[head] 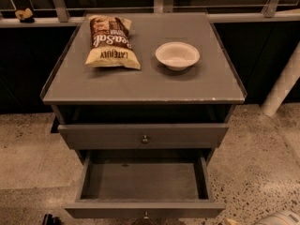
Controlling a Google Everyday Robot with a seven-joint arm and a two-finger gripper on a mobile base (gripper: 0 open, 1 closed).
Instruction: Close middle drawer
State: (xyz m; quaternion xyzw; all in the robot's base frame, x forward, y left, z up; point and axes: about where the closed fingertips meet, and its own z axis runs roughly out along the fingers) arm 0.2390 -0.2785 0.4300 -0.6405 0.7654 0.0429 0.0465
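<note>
The middle drawer [143, 179] of the grey cabinet is pulled far out, and its plain shallow grey interior is empty. Its flat front [93, 209] runs along the bottom of the view, with the small round knob [145, 215] at the frame's lower edge. Above it, the top drawer front [187, 135] with its own knob [145, 138] stands slightly out from the cabinet. My gripper is out of view but for a tan fingertip at the bottom edge. A white rounded part of my arm [281, 218] shows at the bottom right corner, right of the open drawer.
On the cabinet top [140, 86] lie a chip bag [111, 42] at the left and a white bowl [177, 55] at the right. A white post [283, 83] stands at the right. A small dark object [49, 218] sits on the speckled floor at the bottom left.
</note>
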